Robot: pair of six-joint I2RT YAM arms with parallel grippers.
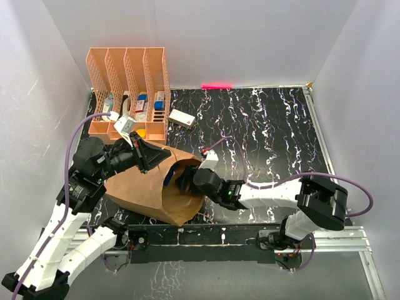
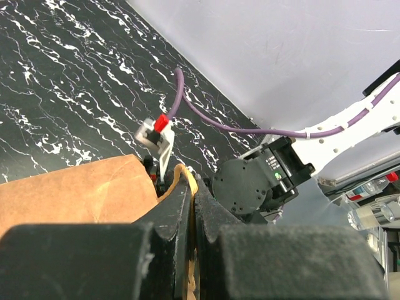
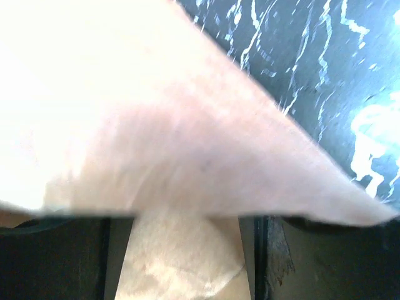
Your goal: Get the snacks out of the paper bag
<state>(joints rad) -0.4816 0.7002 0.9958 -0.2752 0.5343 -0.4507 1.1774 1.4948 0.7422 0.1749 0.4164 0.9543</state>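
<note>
The brown paper bag [image 1: 140, 187] lies on its side at the near left, its mouth facing right. My left gripper [image 1: 161, 156] is shut on the bag's paper edge [image 2: 187, 178] at the upper rim, beside the bag's brown wall [image 2: 75, 187]. My right gripper [image 1: 182, 178] is open at the bag's mouth, its fingers reaching inside. In the right wrist view its fingers [image 3: 56, 256] stand wide apart with nothing between them, and bag paper [image 3: 156, 125] covers most of the view. A dark blue bit [image 1: 167, 177] shows in the mouth, perhaps a snack packet. The other snacks are hidden.
An orange mesh rack [image 1: 128, 94] with little boxes stands at the back left. A small white box [image 1: 182, 117] lies to its right. The black marbled table [image 1: 269, 137] is walled on three sides. The right arm's wrist [image 2: 250, 187] is close to my left gripper.
</note>
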